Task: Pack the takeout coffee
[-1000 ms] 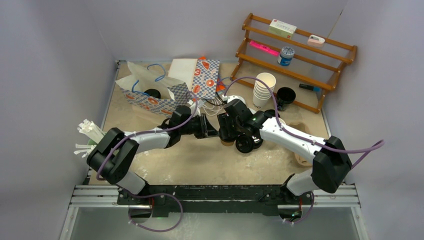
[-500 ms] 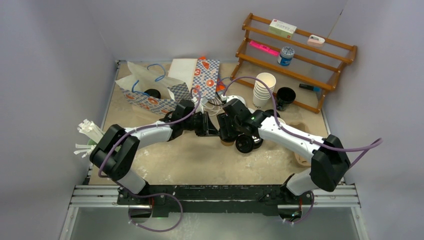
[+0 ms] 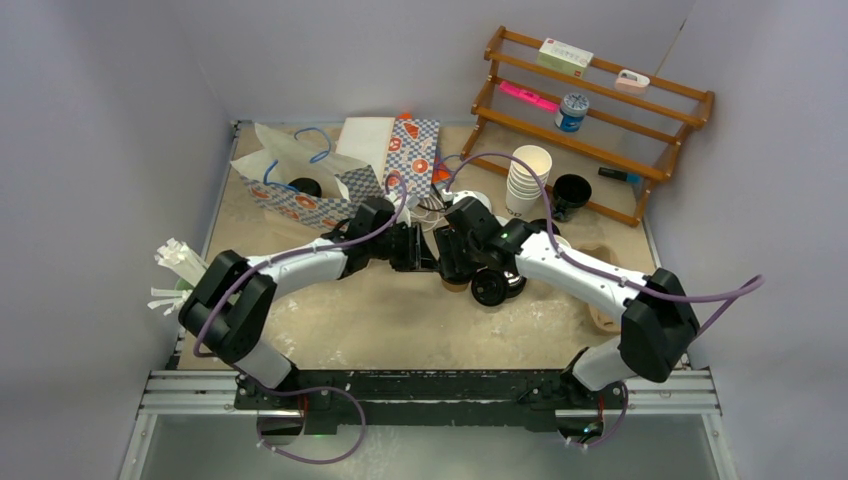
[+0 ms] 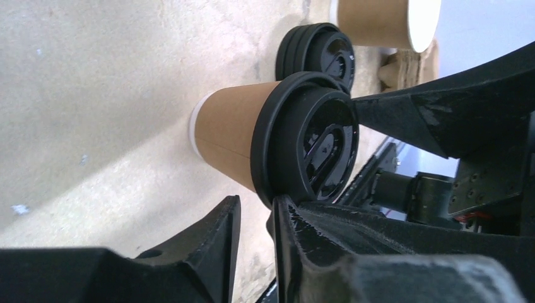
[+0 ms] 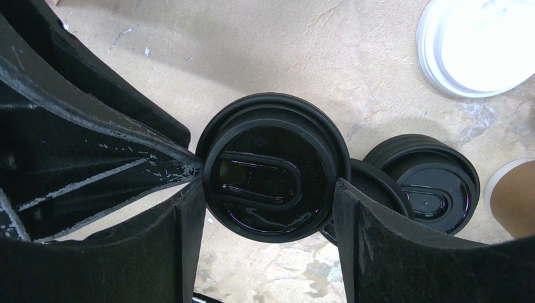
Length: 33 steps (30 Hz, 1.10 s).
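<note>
Overhead, the left arm [image 3: 300,270] and the right arm [image 3: 585,275] were angled inward, their ends together over the middle of the beige tabletop [image 3: 400,320]. Behind them stood a patterned paper bag [image 3: 300,205] with blue handles, open at the top; a dark round item inside it could not be identified. A stack of white cups [image 3: 523,185] stood near the wooden rack [image 3: 600,110] at the rear right. Loose black lids [image 3: 490,288] lay just beside the right arm's end. From the left wrist, the takeout coffee [image 4: 233,136], a brown paper cup under a black sip lid [image 4: 312,148], was seen upright with its base on the tabletop. The left gripper [image 4: 257,208] had its jaws a narrow gap apart with nothing between them, and one fingertip lay against the outside of the lid's rim. A black finger of the other arm met the rim on the opposite side. A lidless brown cup [image 4: 378,19] stood beyond the loose lids. From the right wrist, the right gripper [image 5: 268,189] had its jaws set fairly wide and closed on the coffee's lid, one pad against each side of the rim. The loose lids lay just beside the cup; whether they touched it could not be told. A white round lid [image 5: 479,44] lay apart on the tabletop.
</note>
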Each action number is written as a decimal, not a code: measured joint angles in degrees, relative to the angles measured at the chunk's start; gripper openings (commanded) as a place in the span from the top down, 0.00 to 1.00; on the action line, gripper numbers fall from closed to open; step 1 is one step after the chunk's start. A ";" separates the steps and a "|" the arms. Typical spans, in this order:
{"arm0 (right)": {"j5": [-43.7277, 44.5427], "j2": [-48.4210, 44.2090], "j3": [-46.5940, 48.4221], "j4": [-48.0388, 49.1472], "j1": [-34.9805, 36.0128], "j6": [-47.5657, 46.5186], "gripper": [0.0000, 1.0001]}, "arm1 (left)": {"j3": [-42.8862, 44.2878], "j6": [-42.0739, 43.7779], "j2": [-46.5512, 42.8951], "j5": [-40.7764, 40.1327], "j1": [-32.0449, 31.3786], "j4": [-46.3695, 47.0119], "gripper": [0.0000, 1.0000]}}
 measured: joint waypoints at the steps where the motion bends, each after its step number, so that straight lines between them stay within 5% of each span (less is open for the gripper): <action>1: 0.02 0.00 0.07 -0.09 -0.02 0.07 0.64 | 0.46 0.87 -0.39 -1.49 -0.37 -1.53 0.65; 14: 0.81 2.56 4.35 -4.26 0.13 0.92 0.64 | 16.90 9.73 -11.26 -16.85 -1.88 -30.67 0.43; 21: 1.03 3.06 6.67 -7.34 0.37 1.18 0.64 | 38.56 11.54 -18.78 -30.32 -1.46 -46.71 0.39; 27: 1.25 1.77 9.07 -8.59 0.37 1.16 0.64 | 60.85 10.67 -13.38 -46.14 1.31 -62.62 0.15; 33: 2.12 0.04 9.84 -9.44 0.37 1.14 0.64 | 73.75 0.96 -9.07 -61.33 4.22 -75.49 0.14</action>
